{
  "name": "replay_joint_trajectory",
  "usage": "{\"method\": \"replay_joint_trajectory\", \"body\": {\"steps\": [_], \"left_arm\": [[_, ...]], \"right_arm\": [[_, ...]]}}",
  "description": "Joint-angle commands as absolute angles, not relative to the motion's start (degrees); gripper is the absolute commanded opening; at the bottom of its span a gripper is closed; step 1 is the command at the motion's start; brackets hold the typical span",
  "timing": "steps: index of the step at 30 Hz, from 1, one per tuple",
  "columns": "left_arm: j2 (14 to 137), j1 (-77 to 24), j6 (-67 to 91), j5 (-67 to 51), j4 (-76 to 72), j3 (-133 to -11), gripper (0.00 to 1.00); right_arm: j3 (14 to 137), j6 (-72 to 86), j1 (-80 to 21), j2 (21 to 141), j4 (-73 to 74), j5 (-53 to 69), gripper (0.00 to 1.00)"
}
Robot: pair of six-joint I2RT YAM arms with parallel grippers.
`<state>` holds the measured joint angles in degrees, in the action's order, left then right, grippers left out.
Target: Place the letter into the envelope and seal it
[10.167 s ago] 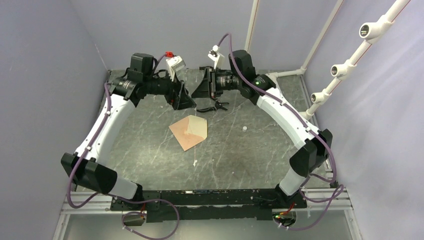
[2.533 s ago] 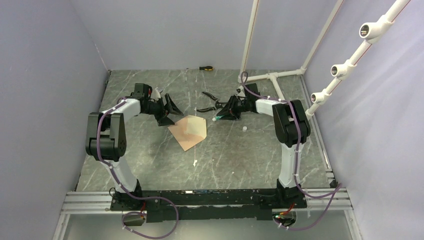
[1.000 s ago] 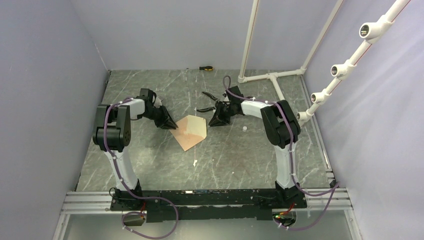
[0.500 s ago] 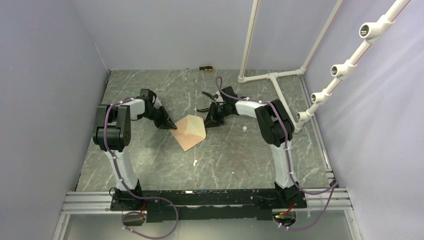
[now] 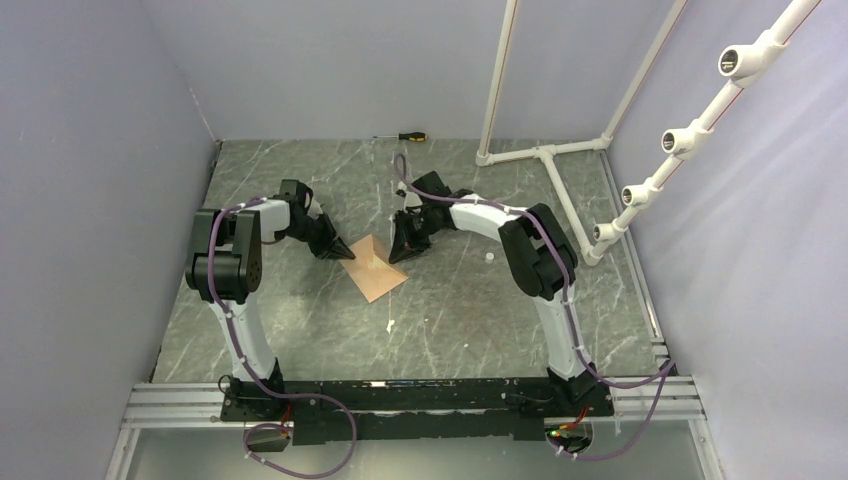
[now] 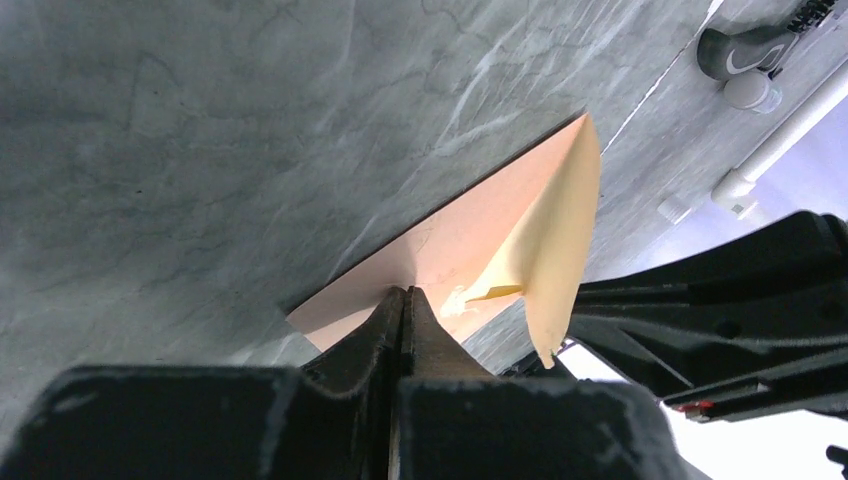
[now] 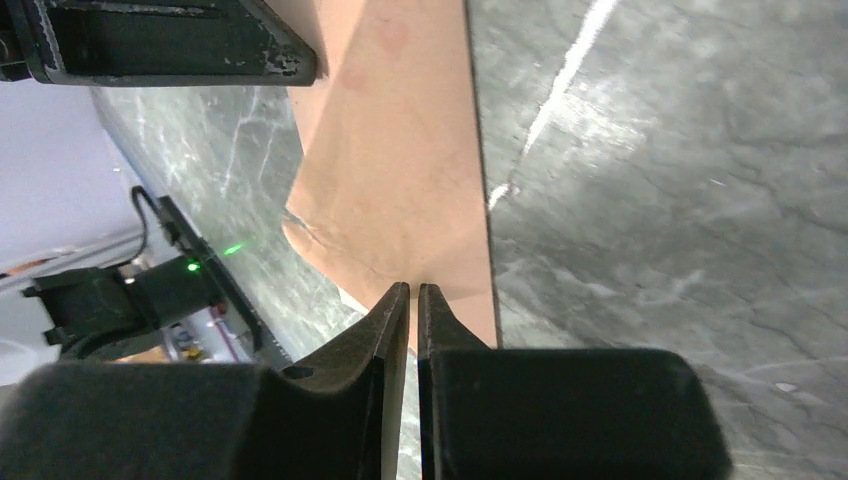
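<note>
The envelope (image 5: 372, 268) lies flat a little left of the middle of the top view, its salmon-brown face on the grey marbled surface (image 5: 480, 310). In the left wrist view its pointed flap (image 6: 555, 230) stands up off the body at centre right, curled, with the paler cream inside turned toward the body. The letter does not show as a separate sheet. Whether it is already inside or lies flush on the envelope cannot be told.

The right pincer (image 5: 403, 250) is at the envelope's upper right edge. In its own wrist view the jaws are drawn nearly together with brown paper showing at the narrow slit between them, and it is pushing the flap over from its outer side. The left pincer (image 5: 338, 250) sits at the upper left corner. Its jaws are fully closed, tips on the corner of the sheet, apparently pinning it rather than gripping it.

The step in hand looks like flap work: one arm anchors the body while the other pushes the flap over. If the letter is inside, the next move calls for folding the flap down over the body and pressing along the crease, with the anchored corner kept from sliding.

A screwdriver (image 5: 410, 135) lies at the far edge, and a white pipe frame (image 5: 545, 152) sits at upper right.
</note>
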<state>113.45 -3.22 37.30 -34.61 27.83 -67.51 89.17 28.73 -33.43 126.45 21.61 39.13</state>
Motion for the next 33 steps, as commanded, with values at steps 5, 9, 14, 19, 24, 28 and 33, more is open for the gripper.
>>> {"method": "replay_joint_trajectory", "body": {"steps": [5, 9, 14, 19, 24, 28, 33], "left_arm": [[115.79, -3.96, 37.46, -30.65, 28.6, -64.91, 0.03], [115.93, -3.88, 37.08, -30.62, 28.86, -65.27, 0.03], [115.93, -3.87, 36.96, -30.9, 28.78, -65.31, 0.03], [115.23, -3.87, 36.6, -31.82, 27.98, -65.72, 0.03], [113.84, -3.87, 37.12, -35.01, 27.16, -67.21, 0.03], [111.3, -3.78, 37.87, -40.4, 24.69, -68.86, 0.03], [108.85, -3.77, 36.24, -45.6, 21.36, -72.91, 0.06]], "right_arm": [[96.52, 20.67, -36.47, 128.58, 30.49, 28.53, 0.12], [97.66, 19.17, -37.62, 129.2, 31.35, 25.57, 0.12], [97.85, 17.91, -38.89, 129.31, 30.63, 24.23, 0.16], [99.88, 15.39, -41.2, 130.51, 33.99, 19.12, 0.17], [99.44, 10.7, -44.73, 130.17, 36.44, 8.51, 0.18], [94.41, 5.61, -48.03, 128.06, 34.21, 0.4, 0.21], [88.64, 2.39, -50.37, 126.4, 29.96, -6.51, 0.27]]}}
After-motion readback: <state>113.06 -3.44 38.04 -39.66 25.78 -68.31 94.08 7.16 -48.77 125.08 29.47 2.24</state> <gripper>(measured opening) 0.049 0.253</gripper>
